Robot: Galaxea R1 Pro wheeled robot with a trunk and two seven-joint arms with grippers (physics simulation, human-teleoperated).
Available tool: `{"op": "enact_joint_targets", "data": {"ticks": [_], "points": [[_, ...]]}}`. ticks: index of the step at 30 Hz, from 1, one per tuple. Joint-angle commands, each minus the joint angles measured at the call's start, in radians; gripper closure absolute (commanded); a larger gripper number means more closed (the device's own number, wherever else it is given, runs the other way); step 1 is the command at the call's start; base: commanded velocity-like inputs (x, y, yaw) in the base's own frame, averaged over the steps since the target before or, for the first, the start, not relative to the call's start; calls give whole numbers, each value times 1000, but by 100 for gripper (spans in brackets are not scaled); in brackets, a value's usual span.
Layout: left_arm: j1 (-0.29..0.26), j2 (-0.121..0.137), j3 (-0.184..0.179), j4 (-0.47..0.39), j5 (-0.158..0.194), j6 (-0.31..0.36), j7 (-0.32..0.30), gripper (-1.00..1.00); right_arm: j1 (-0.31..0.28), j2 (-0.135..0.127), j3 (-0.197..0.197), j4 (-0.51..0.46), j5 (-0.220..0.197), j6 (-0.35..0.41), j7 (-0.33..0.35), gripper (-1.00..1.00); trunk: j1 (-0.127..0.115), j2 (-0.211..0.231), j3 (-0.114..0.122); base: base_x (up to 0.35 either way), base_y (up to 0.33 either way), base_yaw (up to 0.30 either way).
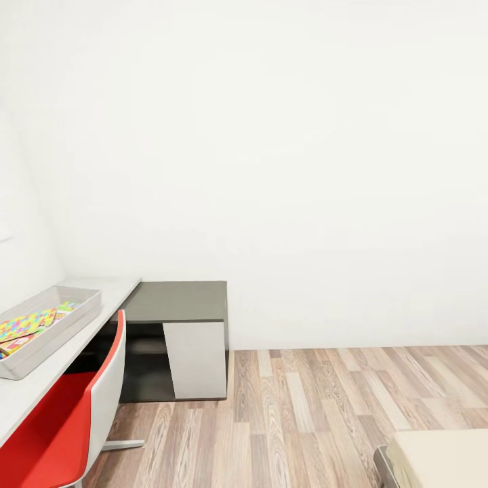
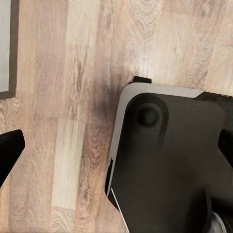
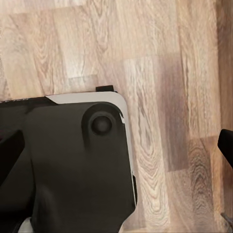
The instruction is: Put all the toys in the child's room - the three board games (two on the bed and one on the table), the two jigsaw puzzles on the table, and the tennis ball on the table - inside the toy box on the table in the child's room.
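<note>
We see both end effectors spread wide and empty: left end effector (image 2: 116,148), right end effector (image 3: 119,145). Both point down over the wood floor (image 1: 325,407). A jigsaw puzzle (image 1: 27,325) lies in the toy box (image 1: 54,346).

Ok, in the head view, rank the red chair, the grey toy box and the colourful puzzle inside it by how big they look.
1. Red chair, largest, though it sits nearest the camera and is cut by the frame.
2. Toy box.
3. Jigsaw puzzle, smallest, lying inside the box.

toy box (image 1: 81,308) on table (image 1: 41,390), left
</note>
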Motion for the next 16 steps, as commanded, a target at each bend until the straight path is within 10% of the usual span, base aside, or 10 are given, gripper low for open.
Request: {"op": "enact_joint_targets", "data": {"ticks": [1, 16], "points": [[-1, 2, -9, -5, 6, -5, 8, -100, 1, 1, 8, 0, -9, -3, -2, -100, 0, -1, 0, 0, 0, 0], [0, 1, -8, -5, 5, -5, 8, -100, 4, -3, 8, 0, -8, -3, -2, -100, 0, -1, 0, 0, 0, 0]]}}
